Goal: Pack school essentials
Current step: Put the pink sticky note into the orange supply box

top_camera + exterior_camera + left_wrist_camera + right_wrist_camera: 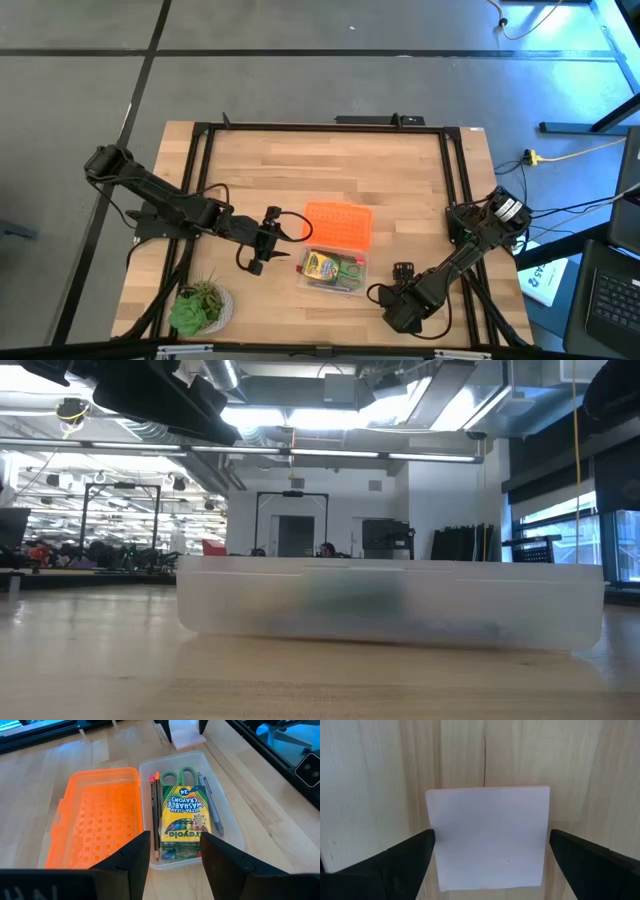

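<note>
crayon box (186, 817), scissors (180, 775), pencils (154, 815), pen (212, 802) packed. note pad (490, 837) left on counter (365, 780), probably last; right pincer (490, 855) wide around it. left pincer (172, 852) part open.

Wooden table (390, 170): case (333, 270), note pad (488, 837), plant (197, 306).

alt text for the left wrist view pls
An open clear case on a wooden table holds a crayon box, green-handled scissors, two pencils and a pen; its orange lid lies open alongside, the left gripper's open fingers in front.
</note>
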You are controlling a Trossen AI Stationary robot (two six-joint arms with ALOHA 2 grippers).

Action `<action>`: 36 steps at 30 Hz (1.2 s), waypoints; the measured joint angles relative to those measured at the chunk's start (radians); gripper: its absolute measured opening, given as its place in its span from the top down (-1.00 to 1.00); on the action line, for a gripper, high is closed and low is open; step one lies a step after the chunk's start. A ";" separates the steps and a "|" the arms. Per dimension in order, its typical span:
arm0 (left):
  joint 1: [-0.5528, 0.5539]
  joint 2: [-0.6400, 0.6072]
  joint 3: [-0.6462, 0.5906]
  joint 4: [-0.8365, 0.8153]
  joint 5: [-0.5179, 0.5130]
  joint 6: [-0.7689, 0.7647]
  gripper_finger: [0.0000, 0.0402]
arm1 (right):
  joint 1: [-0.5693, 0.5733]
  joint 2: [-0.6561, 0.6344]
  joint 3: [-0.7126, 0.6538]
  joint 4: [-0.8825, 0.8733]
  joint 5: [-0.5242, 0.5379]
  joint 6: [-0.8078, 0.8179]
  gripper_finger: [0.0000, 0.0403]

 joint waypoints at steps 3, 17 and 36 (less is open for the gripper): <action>0.000 0.000 0.000 0.000 0.000 0.000 0.18 | 0.000 0.000 0.000 0.000 0.001 -0.001 -0.98; 0.000 0.000 0.000 0.000 0.000 0.000 0.18 | -0.026 0.000 -0.002 0.028 -0.058 0.055 -0.98; 0.000 0.000 0.000 0.000 0.000 0.000 0.18 | -0.040 -0.009 -0.002 0.050 -0.082 0.158 -0.98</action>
